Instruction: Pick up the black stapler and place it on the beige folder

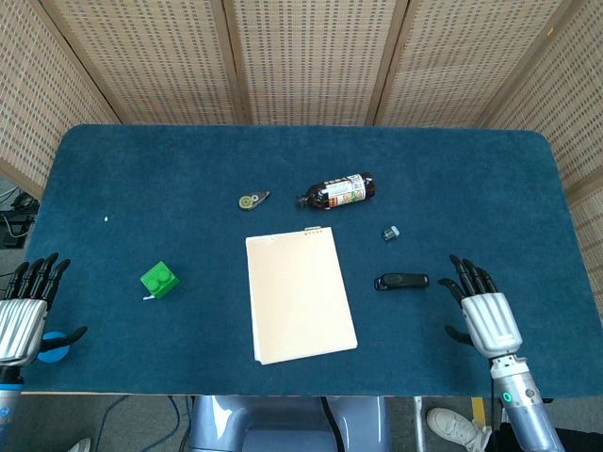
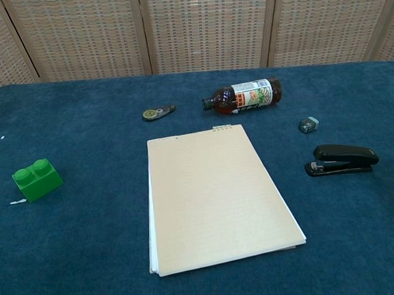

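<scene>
The black stapler point(image 1: 401, 281) point(image 2: 341, 159) lies flat on the blue table, right of the beige folder point(image 1: 299, 295) point(image 2: 216, 194), which lies in the middle near the front. In the head view my right hand point(image 1: 482, 311) hovers just right of the stapler, apart from it, fingers spread and empty. My left hand point(image 1: 24, 309) hangs at the table's front left corner, fingers apart, holding nothing. The chest view shows neither hand clearly.
A brown bottle point(image 1: 336, 191) point(image 2: 242, 96) lies on its side behind the folder. A small teal sharpener point(image 1: 390, 233) point(image 2: 308, 124) sits behind the stapler. A correction-tape dispenser point(image 1: 252, 200) point(image 2: 158, 112) lies back left. A green brick point(image 1: 159, 280) point(image 2: 36, 179) sits at the left.
</scene>
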